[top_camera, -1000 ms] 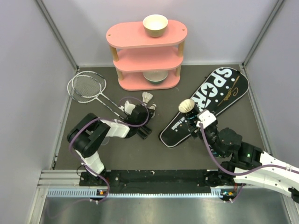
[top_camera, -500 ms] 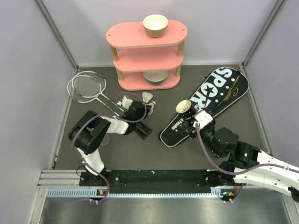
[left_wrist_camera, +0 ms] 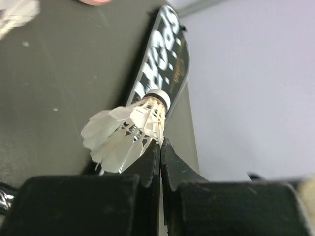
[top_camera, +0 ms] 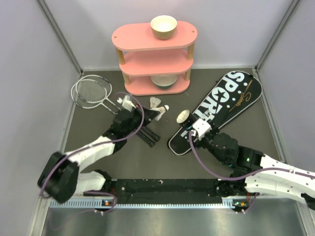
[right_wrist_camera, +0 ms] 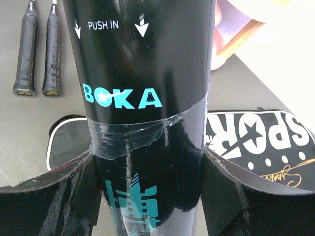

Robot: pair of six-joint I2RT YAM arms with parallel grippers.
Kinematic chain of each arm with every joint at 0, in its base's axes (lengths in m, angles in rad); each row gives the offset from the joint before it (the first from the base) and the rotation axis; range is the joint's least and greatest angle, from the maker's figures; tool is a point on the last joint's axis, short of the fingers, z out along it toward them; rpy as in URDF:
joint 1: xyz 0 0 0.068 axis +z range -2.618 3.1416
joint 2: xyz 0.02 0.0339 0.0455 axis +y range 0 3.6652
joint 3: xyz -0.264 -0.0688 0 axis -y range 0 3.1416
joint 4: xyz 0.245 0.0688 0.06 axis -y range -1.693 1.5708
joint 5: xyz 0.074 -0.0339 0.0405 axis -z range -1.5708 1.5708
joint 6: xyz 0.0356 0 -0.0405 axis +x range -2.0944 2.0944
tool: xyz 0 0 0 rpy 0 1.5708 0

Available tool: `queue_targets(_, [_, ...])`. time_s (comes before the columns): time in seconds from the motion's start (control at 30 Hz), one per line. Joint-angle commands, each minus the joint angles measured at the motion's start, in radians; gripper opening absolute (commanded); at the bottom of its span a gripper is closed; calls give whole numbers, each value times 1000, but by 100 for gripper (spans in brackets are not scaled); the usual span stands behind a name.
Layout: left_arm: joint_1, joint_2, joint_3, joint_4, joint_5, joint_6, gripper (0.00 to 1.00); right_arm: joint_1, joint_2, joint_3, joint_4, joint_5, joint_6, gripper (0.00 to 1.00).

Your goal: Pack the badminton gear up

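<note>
Checking in from the remote desk: barely started, I'd say. Far left, both rackets lie out on the mat, not packed. My left gripper is pinched shut on one shuttlecock, held clear of the mat as far as I can tell. One more shuttlecock sits loose just right of it, in front of the pink shelf. Next over, the right gripper is clamped around the black tube, its mouth tipped toward the left arm, so feeding that birdie in looks like the next job. I can't see whether anything's inside the tube. The SPORT bag lies flat on the right with nothing visibly in it. The surface is a dark grey mat with pale lilac walls on three sides, and cream bowls sit on the shelf at the back.
</note>
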Motion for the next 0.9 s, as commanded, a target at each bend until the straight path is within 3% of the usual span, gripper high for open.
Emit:
queue_targets(0.0, [26, -203, 39, -194, 295, 210, 0, 8, 25, 13, 30, -53, -21, 1])
queue_targets(0.17, [43, -464, 109, -537, 343, 420, 0, 8, 94, 29, 21, -86, -45, 1])
queue_targets(0.3, [43, -587, 178, -752, 372, 555, 0, 8, 127, 47, 4, -152, -64, 1])
queue_targets(0.57, [43, -598, 237, -863, 639, 631, 0, 13, 152, 58, 27, -303, -94, 1])
queue_targets(0.87, [23, -527, 244, -797, 697, 588, 0, 33, 140, 46, 47, -359, -102, 1])
